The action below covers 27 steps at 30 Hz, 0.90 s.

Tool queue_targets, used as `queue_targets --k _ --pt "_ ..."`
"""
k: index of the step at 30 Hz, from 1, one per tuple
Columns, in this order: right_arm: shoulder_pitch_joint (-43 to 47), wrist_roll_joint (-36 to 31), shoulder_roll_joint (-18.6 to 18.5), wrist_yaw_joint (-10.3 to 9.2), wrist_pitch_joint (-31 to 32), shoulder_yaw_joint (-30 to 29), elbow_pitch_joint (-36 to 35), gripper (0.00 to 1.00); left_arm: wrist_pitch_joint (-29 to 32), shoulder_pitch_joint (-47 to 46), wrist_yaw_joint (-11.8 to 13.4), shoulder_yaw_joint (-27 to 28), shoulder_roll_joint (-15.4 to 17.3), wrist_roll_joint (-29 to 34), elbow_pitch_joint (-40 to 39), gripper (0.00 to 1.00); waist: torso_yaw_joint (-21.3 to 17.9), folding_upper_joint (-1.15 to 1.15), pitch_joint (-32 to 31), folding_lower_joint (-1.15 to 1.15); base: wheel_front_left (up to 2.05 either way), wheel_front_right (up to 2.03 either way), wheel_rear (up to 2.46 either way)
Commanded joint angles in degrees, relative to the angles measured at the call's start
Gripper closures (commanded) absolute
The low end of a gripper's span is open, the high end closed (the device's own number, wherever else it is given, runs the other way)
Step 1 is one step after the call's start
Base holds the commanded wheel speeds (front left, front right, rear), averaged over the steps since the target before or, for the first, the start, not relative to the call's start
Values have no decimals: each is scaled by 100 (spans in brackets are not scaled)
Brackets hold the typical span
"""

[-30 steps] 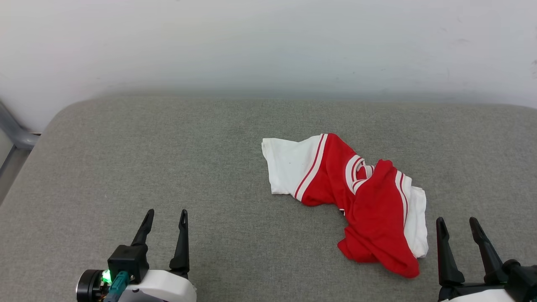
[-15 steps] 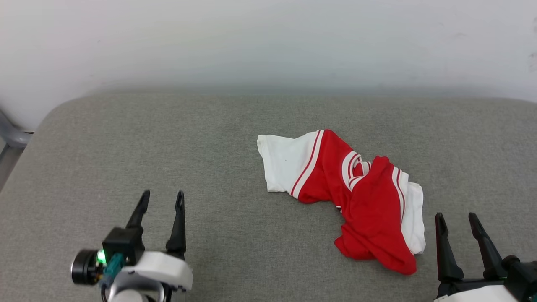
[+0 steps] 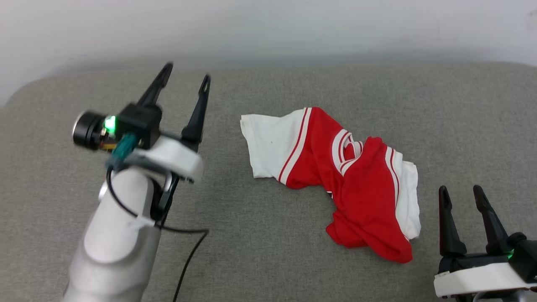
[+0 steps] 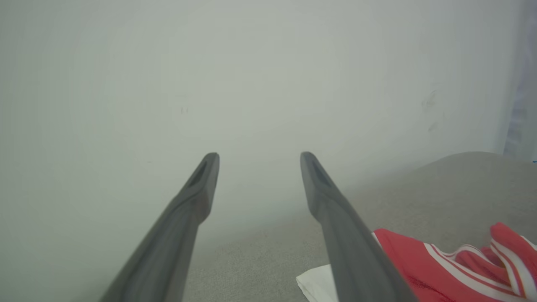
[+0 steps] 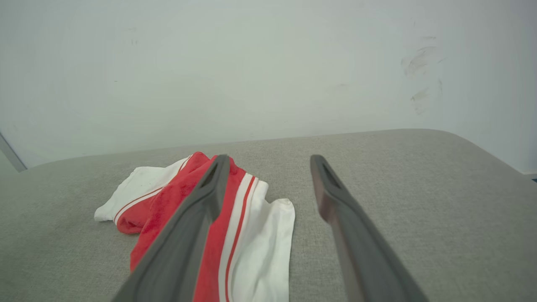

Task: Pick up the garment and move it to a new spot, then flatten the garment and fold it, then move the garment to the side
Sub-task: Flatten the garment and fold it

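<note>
The garment [image 3: 348, 180], a red shirt with white sleeves and red-white striped trim, lies crumpled on the grey padded surface [image 3: 268, 96], right of the middle. My left gripper [image 3: 186, 71] is raised and open, to the left of the garment's white sleeve and apart from it. In the left wrist view the garment [image 4: 440, 268] shows at the lower right past that gripper [image 4: 259, 157]. My right gripper [image 3: 461, 191] stands open just right of the garment's lower end, holding nothing. In the right wrist view the garment [image 5: 235, 235] lies left of and under the open right gripper [image 5: 268, 159].
A pale wall [image 3: 268, 25] runs along the far edge of the grey surface. The surface's rounded left corner [image 3: 16, 94] is close to my left arm. Bare grey padding spreads around the garment on all sides.
My left arm has risen and reached forward, now level with the garment's white sleeve. The head camera has tilted, so the whole scene sits higher. The right gripper has barely moved.
</note>
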Motion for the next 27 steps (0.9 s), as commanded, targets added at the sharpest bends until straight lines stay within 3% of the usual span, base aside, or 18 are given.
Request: queue_targets --k 1,6,10,19,27 --pt "-89 -22 10 -3 -13 10 -23 0 14 -218 -3 -106 45 -75 72 0 -77 0 140 -1 0 0 0" --pt "-275 -3 9 -3 -13 13 -62 0 366 -1326 -4 -922 347 -593 577 0 -185 0 447 -1 0 0 0" --pt "-388 16 9 -4 -13 12 -71 0 984 -2088 -5 -1659 558 -1070 906 0 -283 0 662 -1 0 0 0" --pt "-646 77 10 -3 -13 30 -93 0 3166 -3183 -7 -3472 965 -2552 1282 0 -521 0 1122 -1 0 0 0" --pt "-810 150 10 -3 -13 38 -90 0 4959 -3647 -7 -4800 1508 -4057 1032 0 -646 0 1426 -1 0 0 0"
